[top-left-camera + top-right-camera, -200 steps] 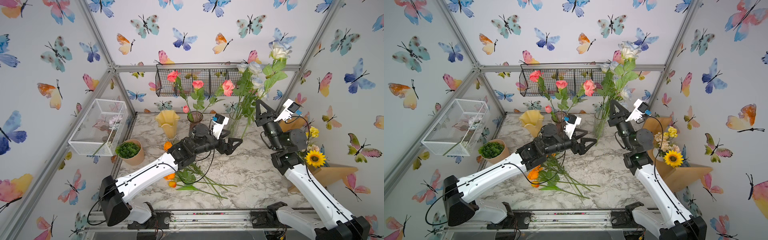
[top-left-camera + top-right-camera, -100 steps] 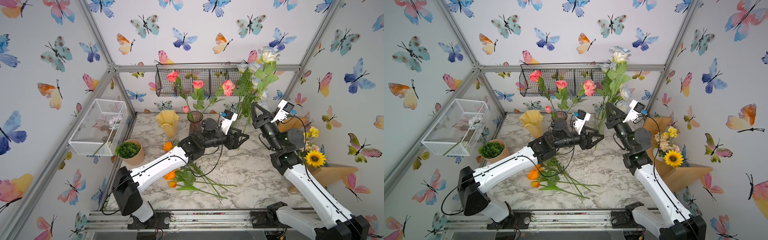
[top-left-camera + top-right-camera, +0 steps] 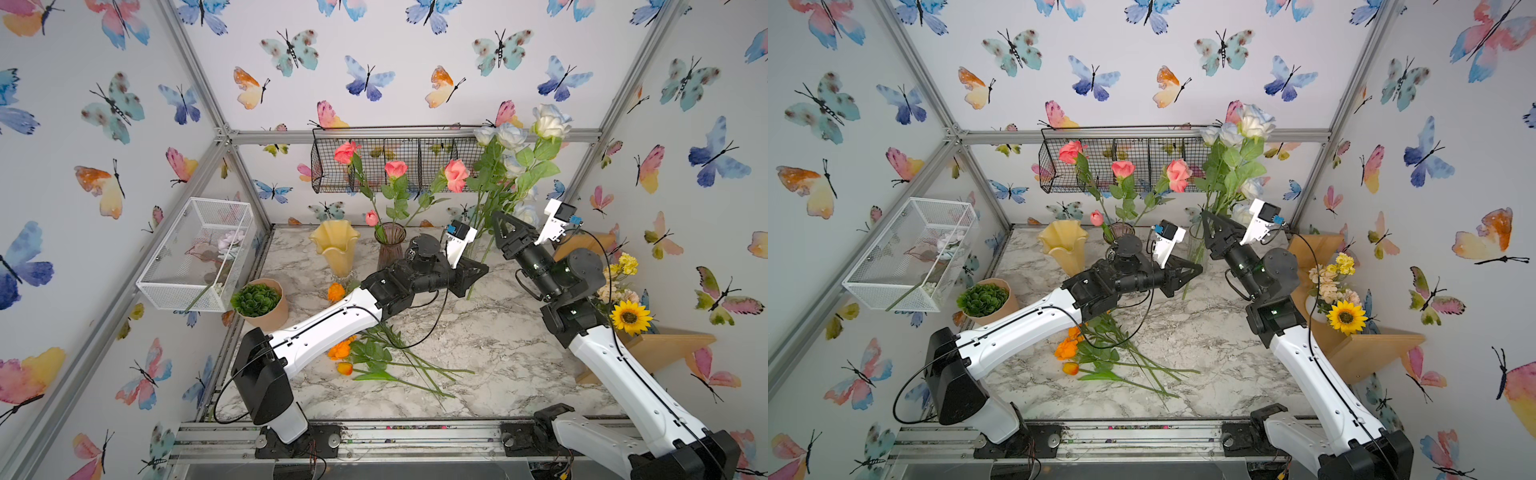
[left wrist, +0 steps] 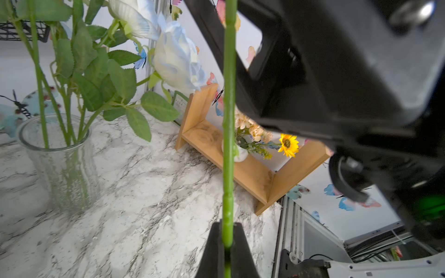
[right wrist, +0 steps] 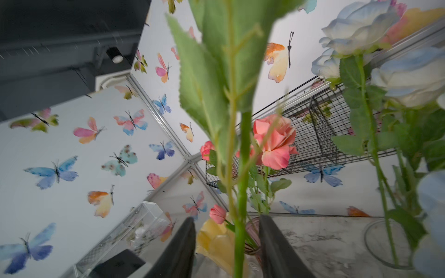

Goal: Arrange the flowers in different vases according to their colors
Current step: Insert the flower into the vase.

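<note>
Left wrist: left gripper [image 4: 226, 232] clamps white-blue rose stem [image 4: 228, 120]; right gripper [image 5: 226, 217] jaws apart (likely handover). Next: lower into clear vase [image 4: 72, 173].

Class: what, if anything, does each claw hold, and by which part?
The left claw pinches the white rose low on its stem; the right claw stands open around that stem, holding nothing.

The left gripper [image 3: 483, 272] has moved slightly beside the white-blue rose [image 4: 228, 120] and clamped it low on its stem. The right gripper [image 3: 497, 218], earlier pinched on that stem, now has its jaws parted around it.
</note>
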